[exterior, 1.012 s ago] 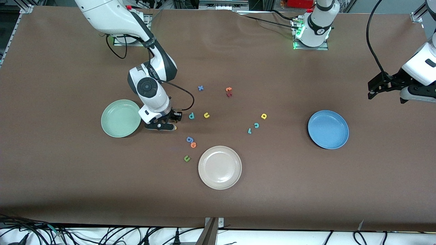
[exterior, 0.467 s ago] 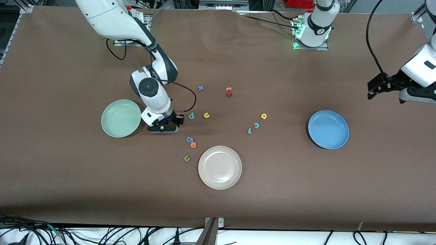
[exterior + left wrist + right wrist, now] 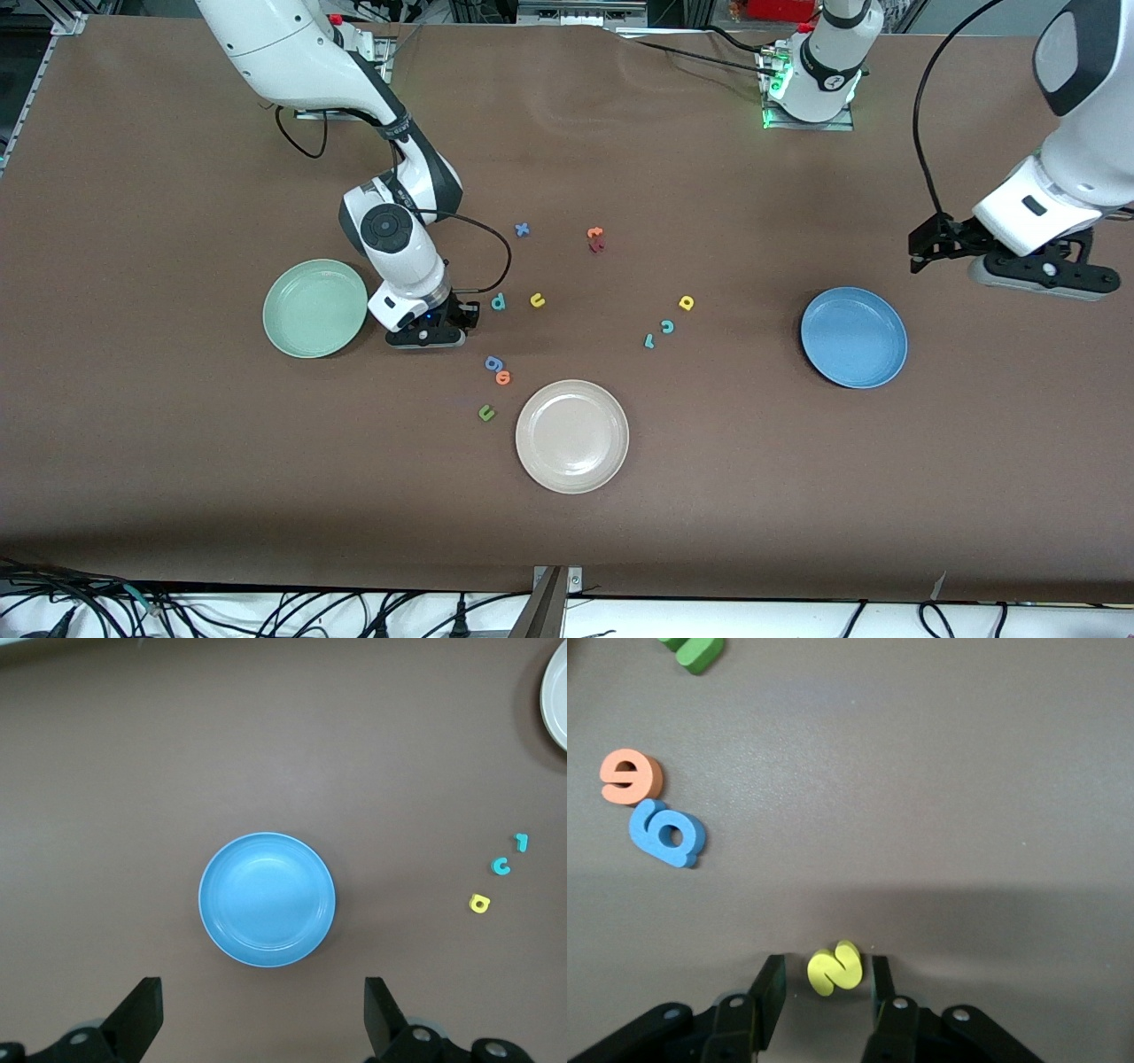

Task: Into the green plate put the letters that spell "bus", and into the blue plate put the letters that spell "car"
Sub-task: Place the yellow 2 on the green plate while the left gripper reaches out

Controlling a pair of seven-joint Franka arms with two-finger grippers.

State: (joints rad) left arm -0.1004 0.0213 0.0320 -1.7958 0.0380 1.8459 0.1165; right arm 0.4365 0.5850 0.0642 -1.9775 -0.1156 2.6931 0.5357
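Note:
The yellow s (image 3: 834, 968) lies flat on the table between the fingers of my right gripper (image 3: 824, 964), which stands open around it with a small gap on each side. Seen from the front, that gripper (image 3: 434, 335) is low beside the green plate (image 3: 314, 307) and hides the s. The teal b (image 3: 498, 302) and yellow u (image 3: 537, 300) lie just past it. The teal c (image 3: 667, 326), yellow a (image 3: 686, 303) and teal r (image 3: 648, 340) are clustered mid-table. My left gripper (image 3: 926, 246) hangs open and empty in the air beside the blue plate (image 3: 853, 337).
A beige-white plate (image 3: 571, 436) sits nearest the front camera. A blue g (image 3: 493, 362), an orange e (image 3: 503, 377) and a green u (image 3: 485, 412) lie close to my right gripper. A blue x (image 3: 522, 229) and orange and dark red letters (image 3: 595, 237) lie toward the bases.
My right gripper shifted slightly toward the teal b and came down over the yellow s, its fingers narrowing. My left arm swung inward toward the blue plate.

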